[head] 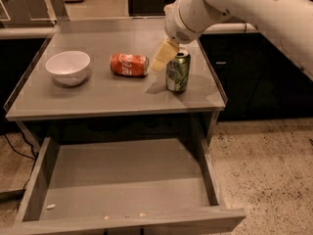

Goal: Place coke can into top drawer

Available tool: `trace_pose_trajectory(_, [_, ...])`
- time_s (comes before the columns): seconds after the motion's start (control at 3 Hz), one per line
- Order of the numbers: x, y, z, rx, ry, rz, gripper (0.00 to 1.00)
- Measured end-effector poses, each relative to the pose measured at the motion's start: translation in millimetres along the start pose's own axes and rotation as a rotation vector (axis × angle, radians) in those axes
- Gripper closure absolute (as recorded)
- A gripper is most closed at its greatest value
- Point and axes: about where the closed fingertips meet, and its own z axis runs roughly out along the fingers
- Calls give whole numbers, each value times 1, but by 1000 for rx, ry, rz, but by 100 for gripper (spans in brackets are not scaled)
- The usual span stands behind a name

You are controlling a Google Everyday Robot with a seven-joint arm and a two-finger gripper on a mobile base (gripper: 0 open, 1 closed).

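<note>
The gripper [162,58] hangs above the table [98,99] between the coke can [129,64] and the green can [178,71], just beside both and holding nothing; whether it is open or closed cannot be determined. The coke can lies on its side near the middle of the tabletop, with the green can upright to its right and a white bowl [68,66] well apart to its left. The top drawer [34,190] stands pulled out below the table, containing only a few small pale specks near its front panel.
</note>
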Motion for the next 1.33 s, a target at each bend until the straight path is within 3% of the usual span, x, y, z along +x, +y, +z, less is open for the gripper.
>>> trace_pose_trajectory(0.33, [3,-10,16,6,-23,4,0])
trace_pose_trajectory(0.67, [-21,-24,36,-22,-36,-46,0])
trace_pose_trajectory(1.33, [-18,-21,49,-40,-31,-39,0])
